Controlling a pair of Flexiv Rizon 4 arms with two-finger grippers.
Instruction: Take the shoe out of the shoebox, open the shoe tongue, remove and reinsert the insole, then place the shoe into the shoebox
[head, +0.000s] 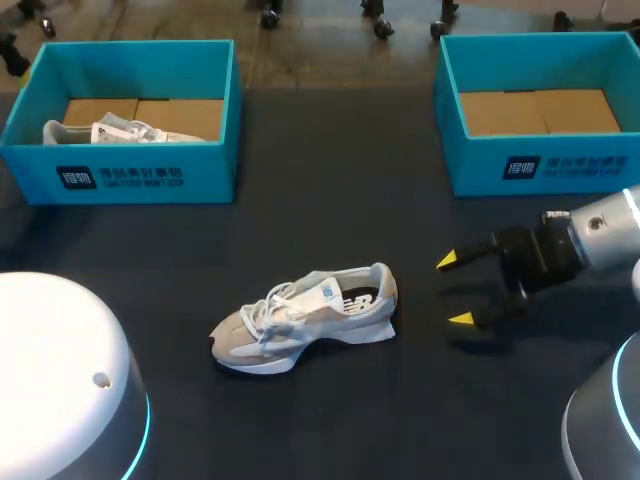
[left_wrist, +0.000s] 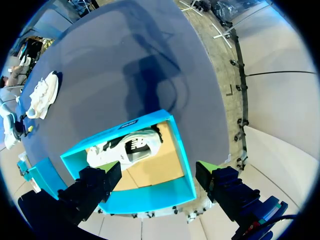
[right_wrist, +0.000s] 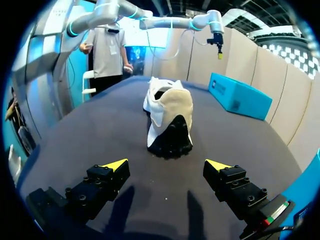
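Bare dark table (head: 330, 420) is carrying two blue boxes. The left box (head: 130, 175), far left, is holding a second shoe (head: 115, 130); the right box (head: 540, 165), far right, is showing only cardboard. The shoe (head: 305, 315) is sitting mid-table outside both boxes, toe left, heel right.

My right gripper (head: 456, 291) is hanging spread just right of the heel, touching nothing. My left gripper (left_wrist: 158, 169) is hanging spread high over the left box, empty.

I'm reading this as take-out done, tongue opening next. Right needs to pin the heel, left needs to come down to the tongue.

Both wrist views are showing the left gripper. Only the right wrist view is showing the heel end-on.
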